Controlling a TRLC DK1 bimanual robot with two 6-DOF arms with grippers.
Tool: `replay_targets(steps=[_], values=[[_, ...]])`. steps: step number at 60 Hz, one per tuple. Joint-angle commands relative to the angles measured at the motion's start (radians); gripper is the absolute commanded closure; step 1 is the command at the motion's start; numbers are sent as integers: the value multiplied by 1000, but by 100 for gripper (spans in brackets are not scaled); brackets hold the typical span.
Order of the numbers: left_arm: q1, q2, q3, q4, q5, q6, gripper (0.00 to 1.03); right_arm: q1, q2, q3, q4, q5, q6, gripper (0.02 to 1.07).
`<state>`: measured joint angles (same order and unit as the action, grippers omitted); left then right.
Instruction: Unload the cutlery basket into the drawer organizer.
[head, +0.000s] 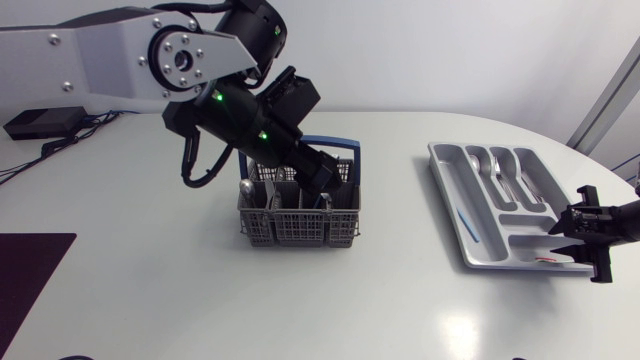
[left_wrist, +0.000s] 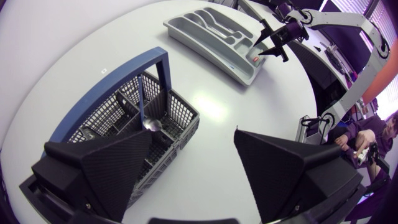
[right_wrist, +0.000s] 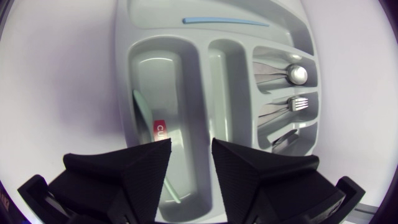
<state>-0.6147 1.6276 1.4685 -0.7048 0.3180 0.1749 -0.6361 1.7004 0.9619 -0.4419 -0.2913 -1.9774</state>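
Two claws, both open, nothing grabbed | left gripper (left_wrist: 194, 134) spread wide, both fingers above the grey mesh plastic cutlery basket with blue handle (head: 300, 228) | steel spoon (left_wrist: 152, 125) standing in it | further off, right gripper (right_wrist: 191, 142) hovers over the grey plastic drawer organizer (head: 447, 190).

The cutlery basket (head: 298, 225) sits about dead centre on the table (head: 150, 290), with the drawer organizer (head: 452, 178) well apart at 3 o'clock. In the basket, a spoon (head: 246, 187) stands at the 10 o'clock corner, and the left gripper (head: 328, 190) is above its 1 o'clock side (neither finger inside). In the organizer, a spoon (right_wrist: 297, 73) and fork (right_wrist: 298, 102) lie in side-by-side compartments toward 12 o'clock. The right gripper (right_wrist: 191, 152) hangs over its 4 o'clock corner.
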Motion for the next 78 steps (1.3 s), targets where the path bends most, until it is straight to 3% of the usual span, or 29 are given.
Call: replay_targets(steps=[1, 13, 28, 40, 54, 78], values=[[15, -3, -25, -1, 23, -35, 11, 7, -77, -22, -24, -23, 26, 36], [40, 20, -22, -35, 44, -98, 11, 75, -232, -75, -119, -35, 233, 35], [50, 109, 15, -35, 53, -161, 12, 223, -456, -190, -138, -58, 563, 35], [72, 190, 52, -33, 50, -201, 27, 377, -634, -262, -152, -74, 773, 35], [73, 264, 110, -25, 7, -249, 44, 510, -775, -333, -166, -74, 901, 35], [59, 311, 127, 47, -36, -304, 54, 579, -798, -390, -141, -72, 962, 35]])
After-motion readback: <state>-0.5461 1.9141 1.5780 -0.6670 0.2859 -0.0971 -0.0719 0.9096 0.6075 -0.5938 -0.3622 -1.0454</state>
